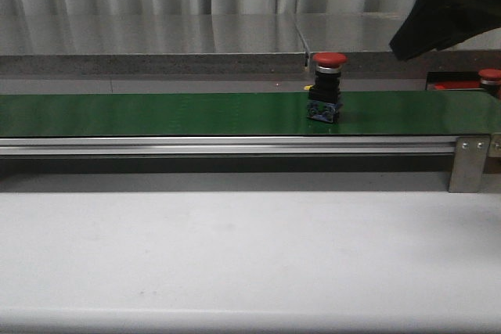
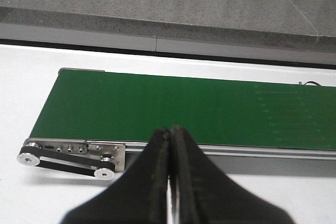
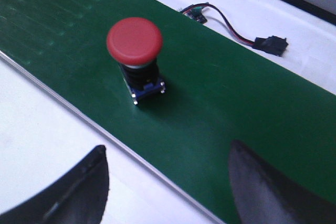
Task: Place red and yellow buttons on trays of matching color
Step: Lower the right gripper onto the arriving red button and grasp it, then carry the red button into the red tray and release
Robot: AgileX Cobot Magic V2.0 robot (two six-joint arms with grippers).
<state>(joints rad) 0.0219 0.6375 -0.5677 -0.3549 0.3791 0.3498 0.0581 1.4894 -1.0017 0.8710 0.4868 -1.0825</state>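
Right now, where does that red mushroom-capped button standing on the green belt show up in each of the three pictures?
Front view: the red mushroom-capped button stands upright on the long green belt, right of centre.
Left wrist view: not in it; only bare belt beyond the shut left tool.
Right wrist view: upper left of centre, beyond the open right tool.
Shared landmark: the green belt.
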